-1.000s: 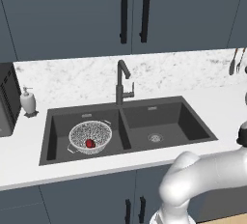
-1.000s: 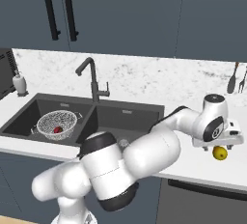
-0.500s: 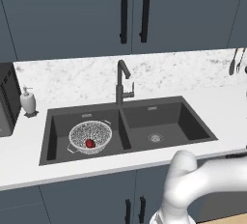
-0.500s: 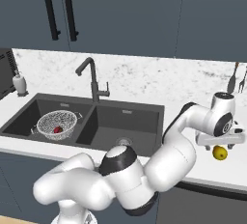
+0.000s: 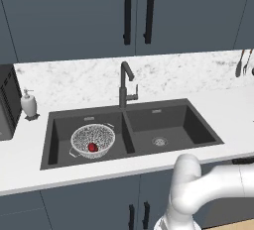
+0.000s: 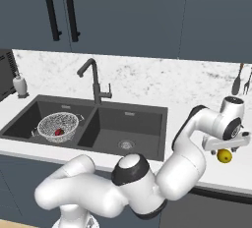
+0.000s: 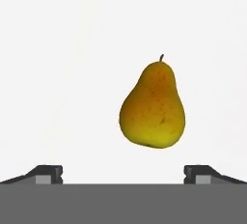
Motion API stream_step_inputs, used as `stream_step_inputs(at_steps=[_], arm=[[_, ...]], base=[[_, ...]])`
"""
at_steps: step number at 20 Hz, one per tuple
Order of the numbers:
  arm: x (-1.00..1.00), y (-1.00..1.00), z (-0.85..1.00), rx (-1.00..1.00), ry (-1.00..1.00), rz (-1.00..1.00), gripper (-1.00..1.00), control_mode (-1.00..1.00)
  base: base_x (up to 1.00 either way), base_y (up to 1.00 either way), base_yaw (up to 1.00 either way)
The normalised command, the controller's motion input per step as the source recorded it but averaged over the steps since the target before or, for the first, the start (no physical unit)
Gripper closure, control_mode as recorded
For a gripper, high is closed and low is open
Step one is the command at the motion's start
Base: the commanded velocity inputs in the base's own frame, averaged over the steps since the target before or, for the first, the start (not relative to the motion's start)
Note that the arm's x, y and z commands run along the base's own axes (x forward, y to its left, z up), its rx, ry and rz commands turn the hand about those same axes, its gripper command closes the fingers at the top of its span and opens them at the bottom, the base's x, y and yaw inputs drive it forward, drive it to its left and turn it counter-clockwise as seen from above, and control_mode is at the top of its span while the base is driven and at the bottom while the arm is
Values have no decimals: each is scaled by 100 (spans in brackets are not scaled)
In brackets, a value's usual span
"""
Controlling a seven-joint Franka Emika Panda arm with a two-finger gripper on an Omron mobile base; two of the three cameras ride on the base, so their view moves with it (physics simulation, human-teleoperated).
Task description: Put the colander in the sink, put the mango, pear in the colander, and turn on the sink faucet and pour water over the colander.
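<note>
Hand view | pear (image 7: 153,107) ahead of spread pincer (image 7: 123,172), untouched

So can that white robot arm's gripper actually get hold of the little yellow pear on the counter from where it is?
Probably yes. The gripper hangs right above the yellow pear on the white counter, its jaws open wide to either side of the fruit, and nothing lies between them.
</note>
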Motion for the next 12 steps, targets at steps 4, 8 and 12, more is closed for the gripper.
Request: stream_step_inputs(at_steps=[4, 8, 12], arm=[[29, -5, -25, 0, 0, 10, -100, -100], [23, -19, -27, 0, 0, 6, -100, -100], [20, -22, -23, 0, 0, 3, -100, -100]], base=[[0, 0, 0], [0, 0, 0], [0, 0, 0]])
